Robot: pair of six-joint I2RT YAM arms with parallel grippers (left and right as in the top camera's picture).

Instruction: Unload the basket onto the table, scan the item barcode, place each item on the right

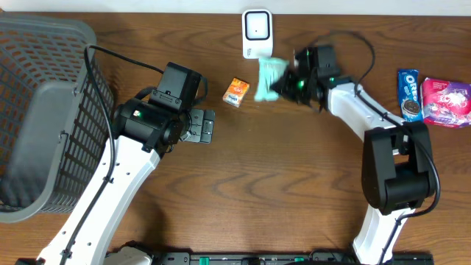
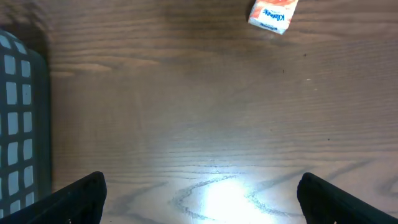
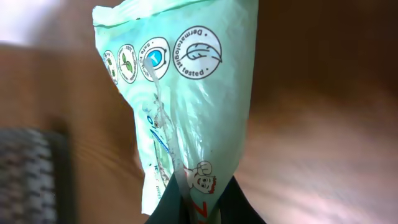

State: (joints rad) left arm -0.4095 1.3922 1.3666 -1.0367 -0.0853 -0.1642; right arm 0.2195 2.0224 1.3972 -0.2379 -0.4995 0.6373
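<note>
One relation matters here: the mint-green pouch [image 1: 268,77] sits just below the white scanner [image 1: 257,33], nearly touching its base from overhead, so the right arm is the one that counts. The right gripper [image 1: 293,82] is clamped on one end of the pouch, which sticks straight out past the fingertips, long axis pointing away from the wrist and roughly toward the scanner. It's off the table and a bit blurry overhead. The wrist view shows printed round icons on the face toward that camera and no barcode, so I can't tell which side carries it; my guess is it needs turning so the code side meets the scanner window. The left gripper [image 1: 200,126] hangs spread wide with nothing in it, high over bare wood, well off from the scanner. A small orange box [image 1: 236,92] lies just left of the pouch, close enough to bump. The grey basket [image 1: 70,140] is far left, while the Oreo pack [image 1: 409,94] and pink packet [image 1: 447,101] are far right.
</note>
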